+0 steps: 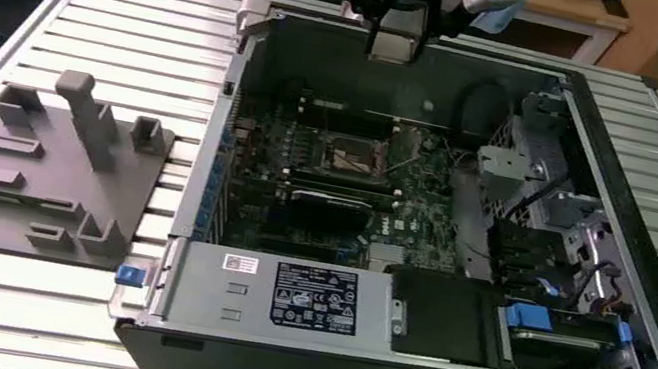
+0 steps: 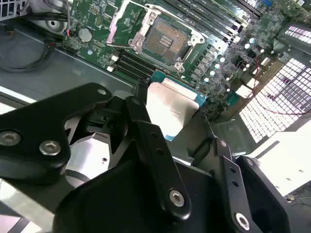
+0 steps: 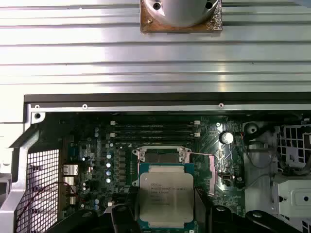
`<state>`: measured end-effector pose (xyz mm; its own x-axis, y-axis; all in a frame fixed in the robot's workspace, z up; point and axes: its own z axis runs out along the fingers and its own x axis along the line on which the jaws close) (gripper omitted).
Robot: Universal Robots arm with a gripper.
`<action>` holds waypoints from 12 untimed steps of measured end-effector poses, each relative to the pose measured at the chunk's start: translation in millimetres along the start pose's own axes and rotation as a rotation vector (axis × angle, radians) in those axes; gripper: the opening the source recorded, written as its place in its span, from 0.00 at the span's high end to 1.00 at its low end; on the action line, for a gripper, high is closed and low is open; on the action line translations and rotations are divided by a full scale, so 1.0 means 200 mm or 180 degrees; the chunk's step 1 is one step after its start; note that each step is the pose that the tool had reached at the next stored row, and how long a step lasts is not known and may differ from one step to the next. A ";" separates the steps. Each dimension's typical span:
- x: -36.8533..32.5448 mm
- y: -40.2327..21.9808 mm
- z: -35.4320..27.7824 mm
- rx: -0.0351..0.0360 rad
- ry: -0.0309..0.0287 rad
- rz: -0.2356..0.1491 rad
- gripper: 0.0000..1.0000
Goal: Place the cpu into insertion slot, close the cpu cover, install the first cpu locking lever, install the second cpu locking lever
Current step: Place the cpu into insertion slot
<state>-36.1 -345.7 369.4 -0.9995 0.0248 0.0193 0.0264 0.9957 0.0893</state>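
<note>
My gripper (image 1: 396, 34) hangs above the far wall of the open computer case (image 1: 193, 222), shut on the cpu (image 2: 172, 109). The chip's silver-grey top with its green edge sits between the black fingers (image 2: 146, 131) in both wrist views. The insertion slot (image 2: 165, 40) lies open on the green board, below and ahead of the chip, its gold contact field bare. In the first wrist view the cpu (image 3: 166, 194) covers the near part of the slot (image 3: 160, 156). The cpu cover (image 2: 112, 31) stands swung up beside the socket.
A grey fixture block (image 1: 48, 166) with pegs rests on the slatted metal table at the exterior view's left. Inside the case are a power supply (image 1: 282, 293) at the front, drive bays and cables (image 1: 550, 315) on the right, and long memory slots (image 3: 155, 128) by the socket.
</note>
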 end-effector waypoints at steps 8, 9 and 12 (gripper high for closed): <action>0.000 0.000 0.000 0.0000 0.0000 0.0000 0.46; 0.000 0.000 0.000 0.0000 0.0000 0.0000 0.46; 0.000 0.000 0.000 0.0000 0.0000 0.0000 0.46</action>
<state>-36.1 -345.7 369.3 -0.9995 0.0248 0.0193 0.0264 0.9956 0.0894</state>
